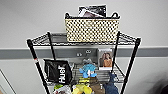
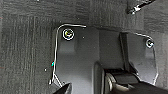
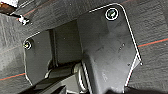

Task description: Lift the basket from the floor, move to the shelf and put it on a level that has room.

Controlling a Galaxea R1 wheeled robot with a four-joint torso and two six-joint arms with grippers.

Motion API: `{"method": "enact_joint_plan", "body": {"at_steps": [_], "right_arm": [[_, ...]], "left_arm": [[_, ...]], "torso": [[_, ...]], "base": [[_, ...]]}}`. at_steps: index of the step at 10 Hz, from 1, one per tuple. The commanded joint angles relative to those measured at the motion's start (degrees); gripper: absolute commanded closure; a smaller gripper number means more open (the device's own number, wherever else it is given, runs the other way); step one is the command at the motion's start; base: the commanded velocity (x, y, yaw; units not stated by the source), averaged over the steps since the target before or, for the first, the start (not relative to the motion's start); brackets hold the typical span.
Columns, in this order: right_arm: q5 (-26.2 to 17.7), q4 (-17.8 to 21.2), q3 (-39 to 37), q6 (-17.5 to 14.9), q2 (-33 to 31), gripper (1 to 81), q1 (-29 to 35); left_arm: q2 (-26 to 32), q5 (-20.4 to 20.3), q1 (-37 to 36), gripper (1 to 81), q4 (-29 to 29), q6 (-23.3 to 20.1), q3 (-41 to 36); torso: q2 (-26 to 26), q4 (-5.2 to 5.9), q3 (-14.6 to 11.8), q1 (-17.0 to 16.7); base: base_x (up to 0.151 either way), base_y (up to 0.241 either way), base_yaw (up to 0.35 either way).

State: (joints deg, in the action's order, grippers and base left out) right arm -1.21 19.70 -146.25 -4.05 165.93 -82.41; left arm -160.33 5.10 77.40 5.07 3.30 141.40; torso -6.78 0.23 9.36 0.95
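Your two wrist cameras look down at the floor (image 2: 25, 37), dark charcoal carpet tiles with a faint stripe, past the robot's own dark plates. You cannot tell from them whether either gripper is spread or pressed together, and nothing is seen held.

From the head view, the basket (image 1: 92, 30) already stands on the top level (image 1: 53, 39) of the shelf (image 1: 37, 65). It is rectangular, cream and woven in an open lattice, with a dark rim and a small dark loop handle at each end. It sits toward the front edge, between the two front posts, nearer the right one. Dark flat items, perhaps printed packets, stick up out of it.

The level is a grey wire grid with a black rim, carried on thin black metal posts. The tier below holds a black bag with white lettering (image 1: 58, 71), a blue plush toy (image 1: 88, 70) and a printed box (image 1: 105, 59) standing upright.

Risks, as a judgement: the rack is said to stand on wheels, so a nudge from your base or an arm could roll it and shake the basket. The tall contents make the basket top-heavy. Woven feet can catch in wire grid, so dragging it may tip it.
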Motion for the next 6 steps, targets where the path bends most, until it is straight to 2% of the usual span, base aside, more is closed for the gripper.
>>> {"method": "enact_joint_plan", "body": {"at_steps": [1, 3, 5, 6], "right_arm": [[1.6, -3.2, -8.1, -0.4, 4.5, 1.0, 1.6], [1.6, -4.5, -12.9, -0.4, 7.6, 1.0, 0.9], [1.7, -4.5, -12.9, -0.4, 7.7, 1.0, 0.0], [1.7, -4.5, -13.2, -0.3, 7.7, 1.0, -0.4]], "left_arm": [[-3.2, 3.3, -1.3, 1.0, -1.5, -0.1, 6.7], [-6.3, 3.0, -0.5, 1.0, -1.6, -0.1, 11.8], [-8.8, 0.4, 0.9, 1.0, -1.6, 0.0, 15.9], [-9.4, 0.4, 1.2, 1.0, -1.6, 0.0, 17.3]], "torso": [[0.0, 0.0, 0.0, 0.0], [0.0, 0.0, 0.0, 0.0], [0.0, 0.0, 0.0, 0.0], [0.0, 0.0, 0.0, 0.0]], "base": [[0.0, 0.0, 0.0], [0.0, 0.0, 0.0], [0.0, 0.0, 0.0], [0.0, 0.0, 0.0]]}}
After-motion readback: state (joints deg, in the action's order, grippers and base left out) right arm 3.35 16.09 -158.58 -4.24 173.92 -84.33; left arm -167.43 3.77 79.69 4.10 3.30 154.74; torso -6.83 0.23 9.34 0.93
